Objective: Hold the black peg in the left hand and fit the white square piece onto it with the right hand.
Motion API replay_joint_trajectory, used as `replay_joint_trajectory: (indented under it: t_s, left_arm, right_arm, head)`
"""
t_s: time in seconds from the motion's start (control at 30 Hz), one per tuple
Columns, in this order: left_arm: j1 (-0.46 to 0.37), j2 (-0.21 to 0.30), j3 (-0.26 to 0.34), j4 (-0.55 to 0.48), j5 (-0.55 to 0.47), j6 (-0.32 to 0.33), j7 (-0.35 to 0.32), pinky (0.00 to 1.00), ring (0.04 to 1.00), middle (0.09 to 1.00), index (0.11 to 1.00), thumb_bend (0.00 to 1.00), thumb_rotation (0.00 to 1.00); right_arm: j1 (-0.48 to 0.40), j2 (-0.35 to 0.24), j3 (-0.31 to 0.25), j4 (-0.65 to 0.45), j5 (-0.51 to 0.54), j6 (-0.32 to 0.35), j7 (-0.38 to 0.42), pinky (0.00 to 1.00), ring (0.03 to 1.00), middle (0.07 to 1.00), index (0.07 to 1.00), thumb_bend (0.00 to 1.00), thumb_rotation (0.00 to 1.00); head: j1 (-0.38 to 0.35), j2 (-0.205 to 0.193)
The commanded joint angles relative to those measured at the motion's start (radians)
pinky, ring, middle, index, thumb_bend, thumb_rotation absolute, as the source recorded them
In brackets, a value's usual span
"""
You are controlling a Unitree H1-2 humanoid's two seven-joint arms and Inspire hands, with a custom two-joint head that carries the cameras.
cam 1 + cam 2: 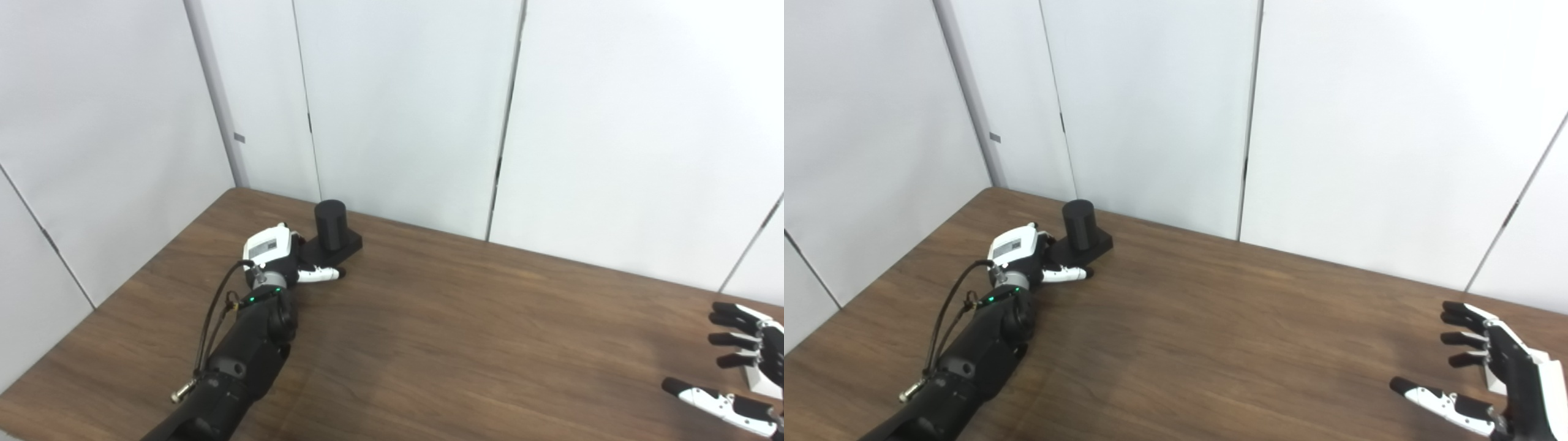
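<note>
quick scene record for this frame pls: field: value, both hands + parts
surface: brown wood-grain table
peg: black cylindrical peg on a black square base, upright, far left of the table
left robot hand: against the peg's base, thumb along its front; grip not confirmed
right robot hand: open, fingers spread, near right edge
white piece: white square block, mostly hidden behind the right robot hand, not held
assembly: not started

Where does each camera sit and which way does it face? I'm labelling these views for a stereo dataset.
Left eye view: on the head, looking down and forward across the wooden table to the white wall panels; the left hand sits at the black peg, and the open right hand is cut by the frame edge.
Right eye view: beside it, a little rightward; the right hand shows more fully, the white square piece behind it.
Shared: the same table, peg, both hands.
</note>
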Motion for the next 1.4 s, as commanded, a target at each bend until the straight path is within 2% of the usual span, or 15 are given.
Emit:
replay_joint_trajectory:
  t_s: [0.0, 0.33, 0.47, 0.5, 0.6, 0.67, 0.7, 0.77, 0.9, 1.07, 1.27, 1.37]
  left_arm:
    - [-0.058, 0.031, -0.002, -0.001, -0.008, 0.001, 0.022, 1.00, 1.000, 1.000, 0.782, 1.00, 0.62]
    - [-0.062, 0.033, -0.019, 0.039, -0.025, 0.002, 0.028, 1.00, 1.000, 1.000, 0.782, 1.00, 0.56]
    - [-0.060, 0.035, -0.019, 0.050, -0.063, -0.027, 0.055, 1.00, 1.000, 1.000, 0.758, 0.98, 0.46]
    - [-0.057, 0.037, -0.018, 0.049, -0.075, -0.042, 0.061, 1.00, 1.000, 0.981, 0.736, 0.94, 0.39]
    - [-0.050, 0.050, -0.031, 0.055, -0.098, -0.080, 0.067, 1.00, 1.000, 0.929, 0.672, 0.85, 0.28]
    - [-0.048, 0.056, -0.039, 0.064, -0.110, -0.105, 0.073, 1.00, 0.992, 0.893, 0.599, 0.80, 0.20]
    - [-0.047, 0.058, -0.042, 0.072, -0.116, -0.120, 0.077, 1.00, 0.983, 0.874, 0.545, 0.66, 0.14]
    - [-0.047, 0.063, -0.058, 0.084, -0.117, -0.139, 0.074, 0.99, 0.962, 0.842, 0.500, 0.55, 0.08]
    - [-0.051, 0.071, -0.091, 0.101, -0.113, -0.154, 0.066, 0.89, 0.918, 0.801, 0.484, 0.52, 0.06]
    - [-0.037, 0.081, -0.116, 0.091, -0.131, -0.211, 0.058, 0.78, 0.874, 0.796, 0.485, 0.52, 0.06]
    - [-0.021, 0.084, -0.138, 0.073, -0.161, -0.264, 0.041, 0.77, 0.853, 0.791, 0.485, 0.52, 0.05]
    - [-0.005, 0.085, -0.148, 0.037, -0.180, -0.291, 0.013, 0.82, 0.861, 0.794, 0.485, 0.52, 0.06]
  right_arm:
    - [-0.028, -0.012, -0.010, -0.043, -0.005, -0.009, -0.005, 0.50, 0.641, 0.718, 0.726, 0.58, 0.00]
    - [-0.023, -0.012, -0.011, -0.063, -0.005, 0.005, -0.003, 0.49, 0.630, 0.714, 0.720, 0.59, 0.00]
    - [-0.020, -0.012, -0.010, -0.071, -0.008, 0.014, 0.000, 0.48, 0.621, 0.712, 0.719, 0.59, 0.00]
    - [-0.019, -0.011, -0.010, -0.075, -0.009, 0.020, 0.002, 0.48, 0.626, 0.715, 0.720, 0.58, 0.00]
    - [-0.016, -0.009, -0.010, -0.085, -0.005, 0.029, 0.005, 0.49, 0.630, 0.720, 0.724, 0.58, 0.00]
    - [-0.015, -0.007, -0.010, -0.090, -0.008, 0.034, 0.005, 0.49, 0.626, 0.716, 0.721, 0.58, 0.00]
    - [-0.015, -0.007, -0.010, -0.092, -0.010, 0.036, 0.005, 0.49, 0.623, 0.715, 0.720, 0.58, 0.00]
    - [-0.015, -0.006, -0.010, -0.095, -0.010, 0.043, 0.006, 0.48, 0.621, 0.715, 0.720, 0.58, 0.00]
    - [-0.017, -0.006, -0.007, -0.098, -0.014, 0.048, 0.004, 0.48, 0.614, 0.712, 0.716, 0.57, 0.00]
    - [-0.019, -0.003, -0.009, -0.101, -0.010, 0.054, 0.005, 0.48, 0.614, 0.715, 0.713, 0.56, 0.00]
    - [-0.022, -0.003, -0.009, -0.097, -0.010, 0.048, 0.002, 0.47, 0.614, 0.714, 0.708, 0.55, 0.00]
    - [-0.022, -0.003, -0.009, -0.098, -0.012, 0.054, 0.004, 0.48, 0.616, 0.717, 0.708, 0.55, 0.00]
  head:
    - [0.000, 0.004]
    - [0.000, 0.013]
    - [-0.003, 0.017]
    - [-0.004, 0.019]
    - [-0.006, 0.022]
    - [-0.005, 0.025]
    - [-0.005, 0.027]
    - [-0.005, 0.028]
    - [-0.008, 0.030]
    - [-0.010, 0.031]
    - [-0.013, 0.033]
    - [-0.015, 0.034]
